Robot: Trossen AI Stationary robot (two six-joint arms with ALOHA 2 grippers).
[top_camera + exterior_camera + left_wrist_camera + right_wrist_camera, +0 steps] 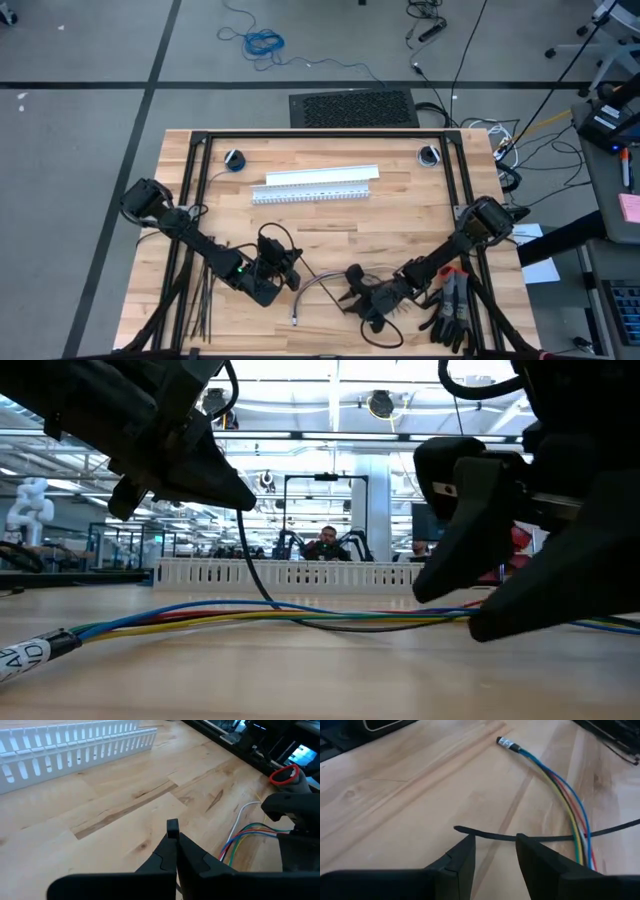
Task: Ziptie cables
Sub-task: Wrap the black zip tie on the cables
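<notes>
Since the right claw (495,851) stands part open over a ziptie (530,838) crossing the cables (567,805) at the lower middle of the worktop (330,225), a shallow pinch may miss the strip; the left claw (172,837), pressed together, looks to hold the strip's other end and may tug it away.

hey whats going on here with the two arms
Two robot arms work low over a wooden table on ziptying a bundle of coloured cables. The left pincer is shut some way above the wood beside the bundle. The right pincer stands open over a black ziptie that lies across the cables. A white slotted channel sits untouched farther back.
</notes>
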